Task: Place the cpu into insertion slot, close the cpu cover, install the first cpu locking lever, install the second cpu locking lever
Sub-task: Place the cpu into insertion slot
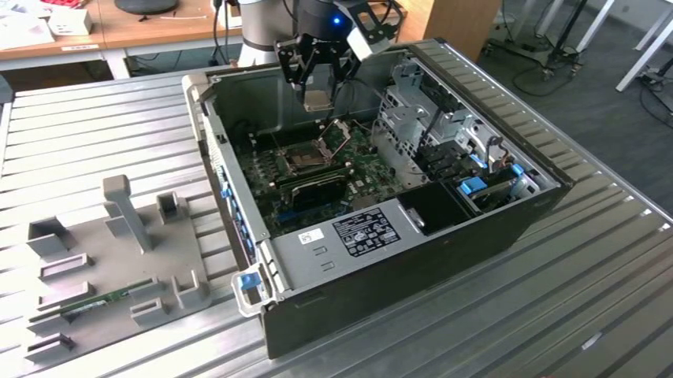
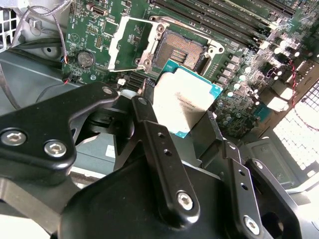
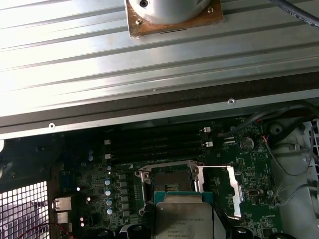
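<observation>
In the exterior view, your gripper (image 1: pixel 317 98) hangs inside the open computer case (image 1: pixel 421 268), toward twelve o'clock of the picture, pinching the cpu (image 1: pixel 315 102) by its edges. The insertion slot (image 1: pixel 305 161) lies on the green circuit board (image 1: pixel 360 157) at about six o'clock from the claw and apart from it. The cpu cover (image 1: pixel 339 132) stands up at the slot's two o'clock corner. I judge that upright frame your first hazard: come in off line and the chip or a finger can clip it.

In the second wrist view, the fingers (image 2: pixel 149 134) clamp the cpu (image 2: pixel 185 99) on two opposite edges, its metal face toward the camera. The insertion slot (image 2: pixel 183 50) is bare, and the cpu cover (image 2: pixel 130 42) is swung open beside it. The chip looks tilted against the board, though you cannot tell how much. If it lands corner-first, it can likely bend the socket's contacts or sit skewed.

In the first wrist view, the cpu (image 3: pixel 184 219) overlaps one rim of the insertion slot (image 3: pixel 172 180), with the memory slots (image 3: pixel 154 144) beyond and the cpu cover (image 3: pixel 233 191) open to one side. Your hold is on edges alone, so a nudge could probably shift the chip. Whether its corners match the socket's keying cannot be told, and a mismatch would stop it seating.
</observation>
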